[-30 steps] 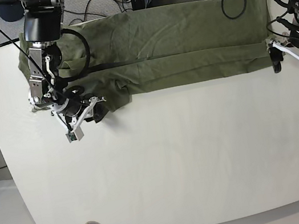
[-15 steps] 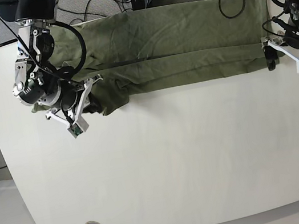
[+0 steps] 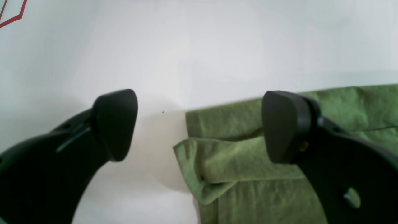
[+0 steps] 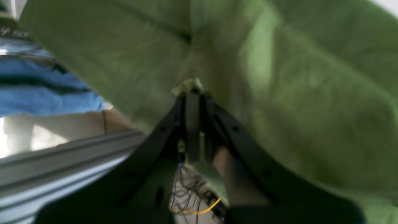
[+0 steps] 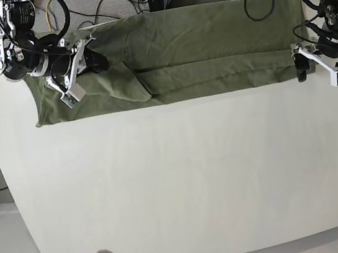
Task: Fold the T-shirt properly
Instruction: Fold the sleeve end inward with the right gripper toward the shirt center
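- White tabletop [image 5: 185, 182] fills most of the base view, with the T-shirt [image 5: 208, 51] stretched in a long olive band along its far edge.
- Big change: the right gripper [image 5: 93, 60] has swung up and away from the near hem, where it sat a second ago, and now rides over the cloth near the far edge.
- Its jaws are pinched together on a fold of fabric; the wrist view shows green cloth bunched right at the tips [image 4: 191, 90].
- That carry has dragged the sleeve end inward, so a fold is under way.
- Over on the other side, the left gripper [image 3: 199, 124] hangs with jaws wide apart, the shirt's folded corner just ahead between them, untouched.
- My read: that corner gets grabbed next.
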Robot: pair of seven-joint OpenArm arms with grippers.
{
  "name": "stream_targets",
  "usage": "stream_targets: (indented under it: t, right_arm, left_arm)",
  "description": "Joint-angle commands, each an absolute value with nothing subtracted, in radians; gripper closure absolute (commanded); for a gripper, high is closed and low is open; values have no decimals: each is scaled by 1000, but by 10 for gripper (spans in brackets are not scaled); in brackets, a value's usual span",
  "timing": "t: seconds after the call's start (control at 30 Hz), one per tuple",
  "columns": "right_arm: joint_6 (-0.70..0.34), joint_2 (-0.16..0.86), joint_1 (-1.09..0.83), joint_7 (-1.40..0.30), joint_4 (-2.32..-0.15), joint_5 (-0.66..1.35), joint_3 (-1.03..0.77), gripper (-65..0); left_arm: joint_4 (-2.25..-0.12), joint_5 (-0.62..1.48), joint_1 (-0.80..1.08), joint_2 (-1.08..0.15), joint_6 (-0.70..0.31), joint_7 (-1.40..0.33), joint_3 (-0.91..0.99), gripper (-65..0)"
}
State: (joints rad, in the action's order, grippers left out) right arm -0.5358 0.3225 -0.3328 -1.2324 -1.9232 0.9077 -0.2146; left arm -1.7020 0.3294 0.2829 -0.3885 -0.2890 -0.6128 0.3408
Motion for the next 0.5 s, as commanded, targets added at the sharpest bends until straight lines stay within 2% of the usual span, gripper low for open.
stream_targets:
  t: [0.0,0.13,0.2,0.3,0.47]
  right_arm:
    - [-539,346,-340,-1214,-1942,932,-219,-29]
    - [-542,360,-357,-1317,-1943,935,-219,-302]
    - [-544,360,-357,-1345,-1946,938,-219,-380]
    - [-544,363,-349,-1342,-1946,938,-225,-377]
    - [-539,364,-219,-1340,-1945,935,-272,-376]
  left_arm:
    - [-1715,334,275,-404,-286,-591,338,-598]
    - [-1715,334,274,-404,-286,-591,338,-598]
    - [-1715,334,274,-404,-286,-591,338,-598]
    - [-1715,334,274,-404,-286,-591,338,-598]
    - [-1718,337,274,-403,-286,-591,337,-598]
